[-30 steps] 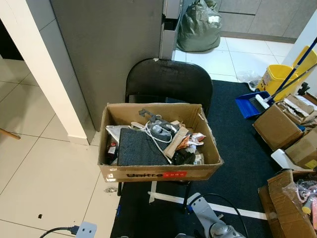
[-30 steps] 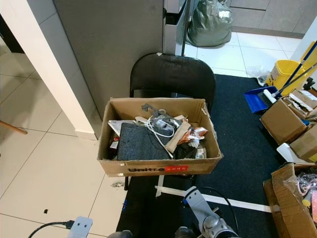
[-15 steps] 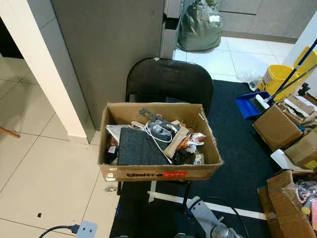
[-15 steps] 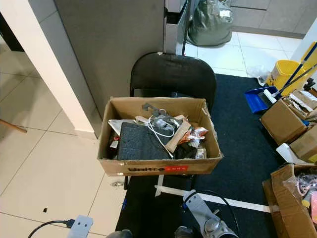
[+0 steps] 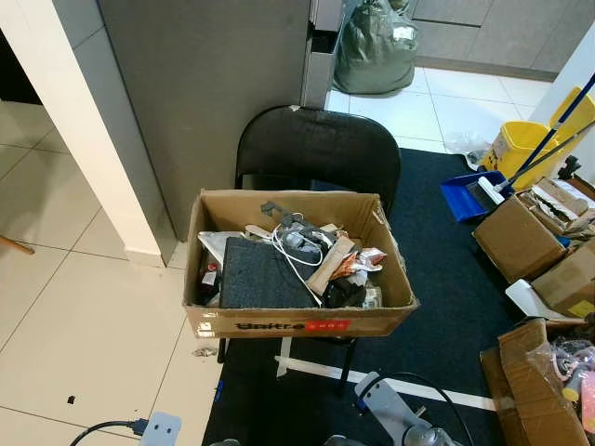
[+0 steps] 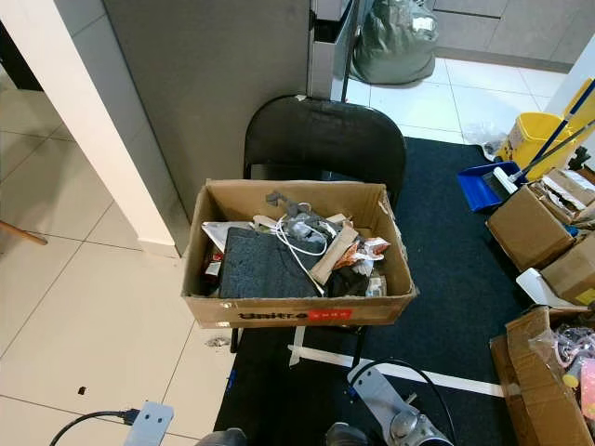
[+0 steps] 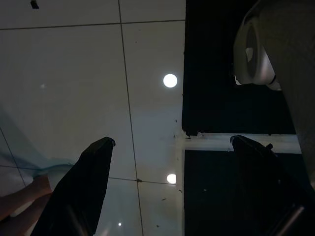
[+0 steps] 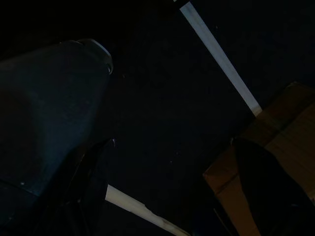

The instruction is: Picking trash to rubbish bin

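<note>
Trash is sitting heaped in an open cardboard box at the centre of the head view, and the box is resting on the seat of a black folding chair whose backrest is rising behind it at 12 o'clock. Inside the box, a dark grey foam pad is lying toward 9 o'clock, white cable is looping over the middle, and crumpled wrappers are gathering toward 3 o'clock. A dark rug is lying under the chair, crossed by a white tape strip at 6 o'clock. A full green rubbish bag is slumping on the tiles at 1 o'clock, well apart from the box. A yellow mop bucket and a blue dustpan are standing at 2 o'clock, with more cardboard boxes at 3 o'clock. The left gripper is hanging idle over pale floor tiles and the rug edge, its fingers spread apart and holding nothing. The right gripper is hanging in shade over the rug, fingers also apart, beside a cardboard corner.
</note>
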Tool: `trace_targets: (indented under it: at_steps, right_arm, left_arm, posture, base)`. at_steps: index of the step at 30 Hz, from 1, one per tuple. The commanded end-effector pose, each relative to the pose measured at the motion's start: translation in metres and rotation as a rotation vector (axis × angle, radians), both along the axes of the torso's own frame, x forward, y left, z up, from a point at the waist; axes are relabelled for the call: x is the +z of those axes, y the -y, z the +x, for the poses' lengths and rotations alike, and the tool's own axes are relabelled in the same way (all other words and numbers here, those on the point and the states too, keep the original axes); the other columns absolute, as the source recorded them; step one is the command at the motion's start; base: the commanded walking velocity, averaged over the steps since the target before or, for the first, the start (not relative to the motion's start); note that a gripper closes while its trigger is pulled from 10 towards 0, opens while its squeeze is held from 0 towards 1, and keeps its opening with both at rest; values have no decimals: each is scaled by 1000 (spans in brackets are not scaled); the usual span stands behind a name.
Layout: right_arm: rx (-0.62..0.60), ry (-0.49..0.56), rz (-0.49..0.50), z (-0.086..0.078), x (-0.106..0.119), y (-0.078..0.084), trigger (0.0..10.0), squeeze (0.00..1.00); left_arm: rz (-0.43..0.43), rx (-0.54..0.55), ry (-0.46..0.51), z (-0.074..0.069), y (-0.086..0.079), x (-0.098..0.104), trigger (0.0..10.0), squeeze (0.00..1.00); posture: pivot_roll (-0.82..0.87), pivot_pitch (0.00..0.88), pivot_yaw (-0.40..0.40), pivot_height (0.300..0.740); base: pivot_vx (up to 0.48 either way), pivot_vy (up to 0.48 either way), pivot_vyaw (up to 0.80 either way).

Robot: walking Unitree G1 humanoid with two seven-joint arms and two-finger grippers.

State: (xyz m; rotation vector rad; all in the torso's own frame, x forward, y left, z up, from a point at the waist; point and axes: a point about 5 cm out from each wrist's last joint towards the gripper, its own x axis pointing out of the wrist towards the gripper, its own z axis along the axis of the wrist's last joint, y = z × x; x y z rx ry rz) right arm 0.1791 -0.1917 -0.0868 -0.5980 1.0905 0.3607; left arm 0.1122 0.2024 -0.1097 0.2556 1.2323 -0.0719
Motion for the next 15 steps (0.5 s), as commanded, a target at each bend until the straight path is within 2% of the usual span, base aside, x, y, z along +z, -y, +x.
trace_targets:
  at_steps: [1, 15]
  right_arm:
    - [8, -22, -9, -6, -2, 4, 10000, 0]
    - [6, -21, -5, -5, -2, 1, 10000, 0]
  left_arm:
    - [-52, -19, -29, -6, 13, -3, 10000, 0]
    - [-57, -15, -25, -5, 14, -3, 10000, 0]
  posture:
    - [31, 108, -57, 740]
    - [33, 110, -60, 740]
  base:
    - [0, 0, 0]
    - [0, 0, 0]
